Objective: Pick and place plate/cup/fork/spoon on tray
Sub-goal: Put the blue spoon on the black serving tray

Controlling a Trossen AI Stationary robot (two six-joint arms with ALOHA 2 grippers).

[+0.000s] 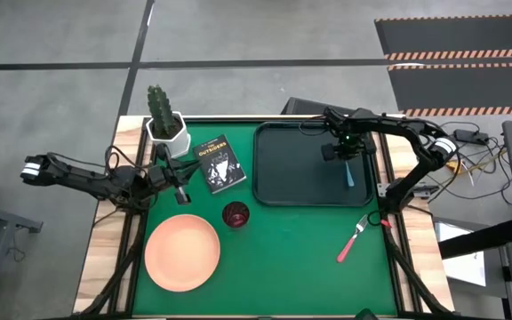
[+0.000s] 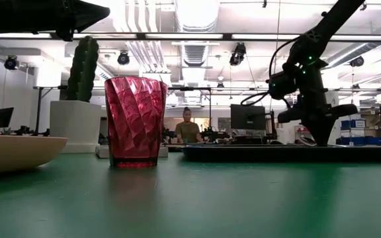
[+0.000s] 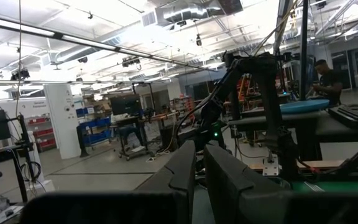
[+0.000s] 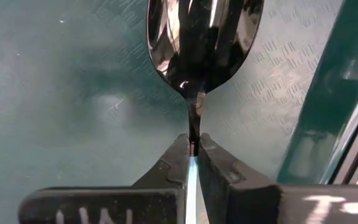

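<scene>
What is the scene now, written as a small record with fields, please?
right gripper: shut on the light blue-handled metal spoon, over the dark rectangular tray
left gripper: shut, empty, near the white cactus pot
salmon-pink round plate: on green mat, off tray
dark red translucent cup: upright, off tray
pink-handled fork: on mat, right of the cup

Glossy metal spoon (image 4: pixel 204 43) bowl above a matt, textured dark tray (image 4: pixel 73 93); faceted translucent plastic cup (image 2: pixel 135 120) nearby.

An industrial lab or workshop: exposed ceiling ducts (image 3: pixel 185 15), monitors (image 2: pixel 247 117) and workbenches behind the green desk (image 2: pixel 243 198).
</scene>
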